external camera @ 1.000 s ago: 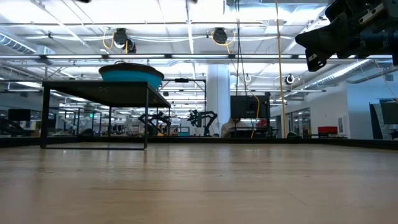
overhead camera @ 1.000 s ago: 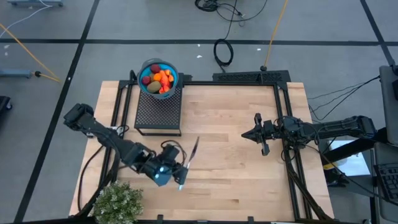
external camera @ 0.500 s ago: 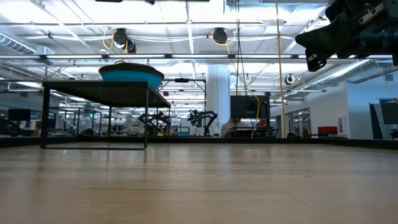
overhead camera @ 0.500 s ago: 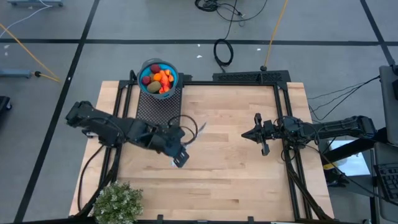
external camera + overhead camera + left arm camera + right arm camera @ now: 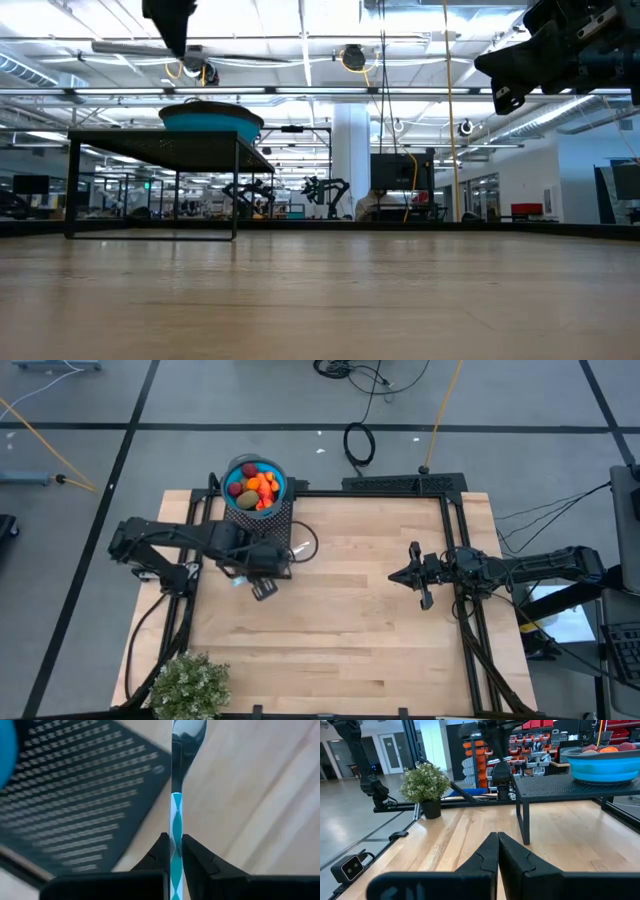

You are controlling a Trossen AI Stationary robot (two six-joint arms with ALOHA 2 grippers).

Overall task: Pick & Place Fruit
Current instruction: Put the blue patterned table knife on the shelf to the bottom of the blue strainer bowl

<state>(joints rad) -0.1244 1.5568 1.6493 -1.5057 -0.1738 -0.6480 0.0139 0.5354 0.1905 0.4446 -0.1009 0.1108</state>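
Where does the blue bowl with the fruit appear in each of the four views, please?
High view: blue bowl at the table's far edge, on the black perforated stand.
Low view: the bowl sits left of centre on the stand's top.
Left wrist view: only a blue sliver at one edge.
Right wrist view: the bowl on the stand, far side.
Shared landmark: the stand.

In the left wrist view the spoon runs off the frame at both ends, its bowl cropped. From above, the bowl's fruit is too small to count. The low view shows the right arm, cropped, its pincer hidden.
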